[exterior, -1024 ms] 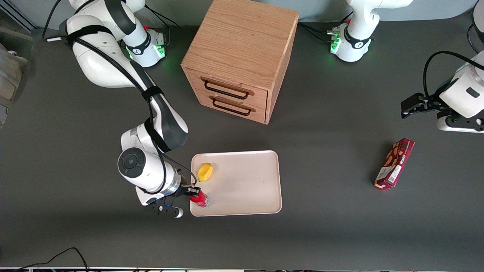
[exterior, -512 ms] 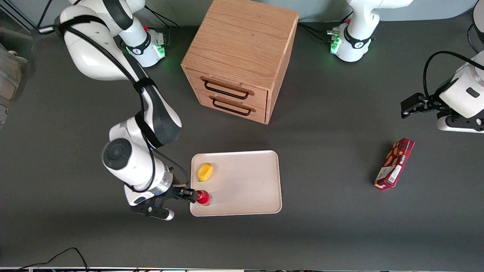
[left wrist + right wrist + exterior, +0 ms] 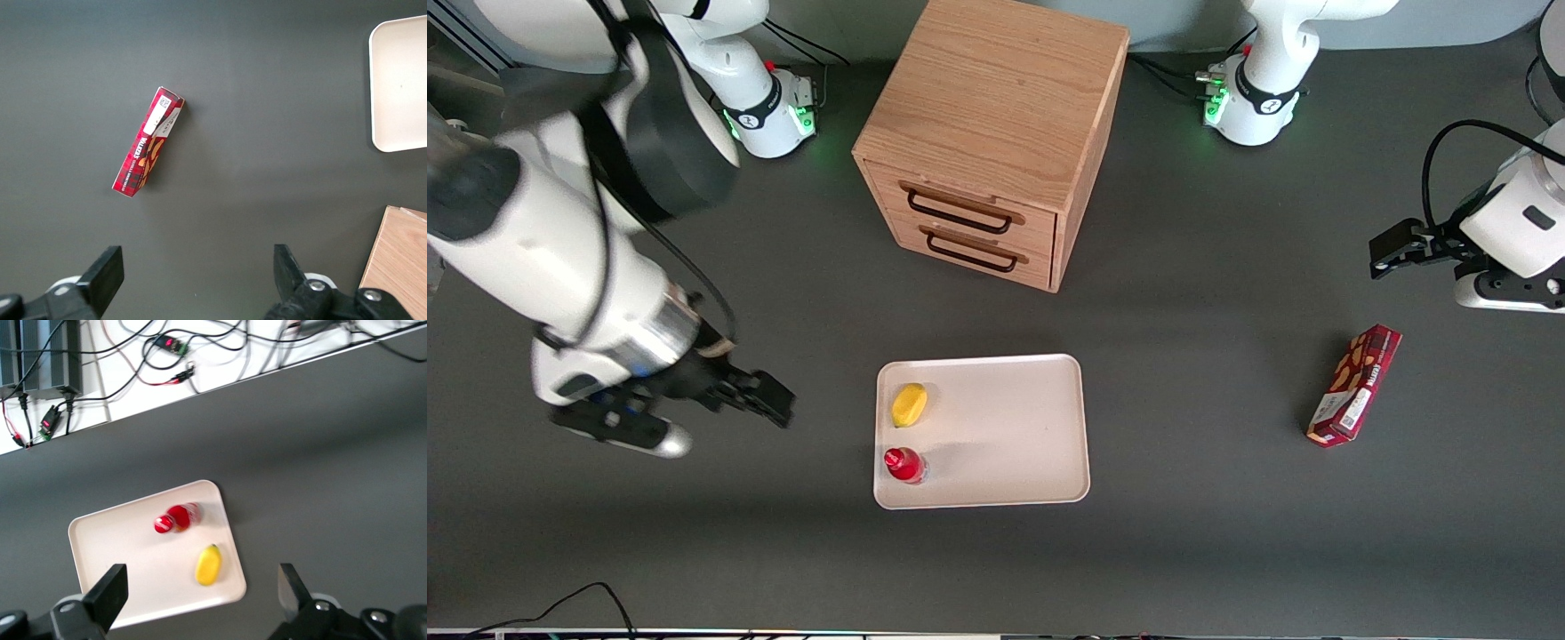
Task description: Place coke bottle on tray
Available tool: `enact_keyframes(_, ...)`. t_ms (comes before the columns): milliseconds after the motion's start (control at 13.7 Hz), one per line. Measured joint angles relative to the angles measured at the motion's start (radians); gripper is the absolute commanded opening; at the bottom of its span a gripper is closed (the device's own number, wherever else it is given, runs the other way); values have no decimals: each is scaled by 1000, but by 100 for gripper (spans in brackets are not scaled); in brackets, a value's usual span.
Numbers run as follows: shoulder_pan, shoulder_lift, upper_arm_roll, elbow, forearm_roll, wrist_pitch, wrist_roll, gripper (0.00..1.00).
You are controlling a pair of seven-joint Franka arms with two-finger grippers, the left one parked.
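Observation:
The coke bottle [image 3: 904, 465], small and red with a red cap, stands upright on the cream tray [image 3: 1005, 436], in the tray's corner nearest the front camera at the working arm's end. My right gripper [image 3: 774, 402] is open and empty. It hangs high above the bare table, off the tray toward the working arm's end. The right wrist view looks down on the tray [image 3: 120, 540], with the bottle [image 3: 177, 518] between my spread fingers [image 3: 110, 590]; nothing is held in the gripper [image 3: 200, 583].
A yellow fruit [image 3: 910, 404] lies on the tray beside the bottle, also in the right wrist view [image 3: 208, 565]. A wooden two-drawer cabinet [image 3: 996, 142] stands farther from the front camera. A dark-red snack box [image 3: 1354, 384] lies toward the parked arm's end.
My gripper has let go of the bottle, opened, and pulled away from the tray toward the working arm's end while rising. The bottle stays upright on the tray.

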Motion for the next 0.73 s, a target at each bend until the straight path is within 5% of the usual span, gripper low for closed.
enact_keyframes(293,-141,-173,3,-25,26,-236,-172,100)
enact_keyframes(732,-172,-498,10,-399,68,-154,-253,100)
